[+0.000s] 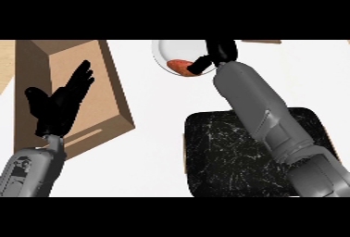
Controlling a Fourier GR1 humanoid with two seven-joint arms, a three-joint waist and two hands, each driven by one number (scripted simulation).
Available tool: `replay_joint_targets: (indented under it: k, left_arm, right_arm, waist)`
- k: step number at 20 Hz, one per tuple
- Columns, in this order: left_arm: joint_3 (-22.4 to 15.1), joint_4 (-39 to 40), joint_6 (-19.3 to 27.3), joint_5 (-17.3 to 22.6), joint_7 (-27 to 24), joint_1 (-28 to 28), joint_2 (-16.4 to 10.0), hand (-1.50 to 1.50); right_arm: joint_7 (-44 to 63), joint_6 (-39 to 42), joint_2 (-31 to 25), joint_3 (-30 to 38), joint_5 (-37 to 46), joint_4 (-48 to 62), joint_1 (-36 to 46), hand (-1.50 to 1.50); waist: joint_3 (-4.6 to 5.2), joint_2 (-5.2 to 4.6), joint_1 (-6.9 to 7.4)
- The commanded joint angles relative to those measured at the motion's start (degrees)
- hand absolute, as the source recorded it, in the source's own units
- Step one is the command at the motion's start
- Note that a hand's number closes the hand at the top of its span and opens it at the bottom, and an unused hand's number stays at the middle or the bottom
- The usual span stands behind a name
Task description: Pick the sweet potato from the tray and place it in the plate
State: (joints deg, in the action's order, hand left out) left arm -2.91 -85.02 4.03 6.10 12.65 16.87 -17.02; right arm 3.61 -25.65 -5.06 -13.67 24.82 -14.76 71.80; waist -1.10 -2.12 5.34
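Slanting from upper left to lower right, sweet potato point(178, 66) lies in plate point(171, 48).

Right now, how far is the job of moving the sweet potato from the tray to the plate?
Done: the sweet potato is off the black tray and lies inside the white plate. In hand: the right hand is at the plate, against the sweet potato; I cannot tell if it has let go. Left: release it, if needed, and draw the arm back. The left hand rests open at the left.
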Motion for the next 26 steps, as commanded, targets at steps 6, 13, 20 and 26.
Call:
replay_joint_targets:
  k: [6,13,20,26]
  left_arm:
    - [1.0,2.3,-0.9,0.9,-0.3,-3.2,0.3,0.00]
    - [1.7,2.9,-0.6,0.6,-1.9,-5.1,1.3,0.00]
    - [1.0,1.8,0.2,-0.8,0.2,-3.9,2.2,0.00]
    - [2.1,3.5,-1.3,-0.4,-1.5,-3.8,1.8,0.00]
  right_arm:
    - [-19.8,-0.6,0.6,9.4,-9.2,-7.4,1.4,-1.50]
    - [-18.5,6.5,2.7,19.2,-19.4,-4.5,2.3,-1.50]
    - [-21.8,19.0,-1.7,22.4,-22.7,-0.9,1.4,-1.50]
    - [-27.3,21.8,-5.6,23.5,-22.6,1.3,0.8,-1.50]
  waist:
    - [0.98,0.25,-0.83]
    - [1.11,0.56,-1.69]
    - [1.08,0.83,-2.31]
    - [1.09,0.37,-1.74]
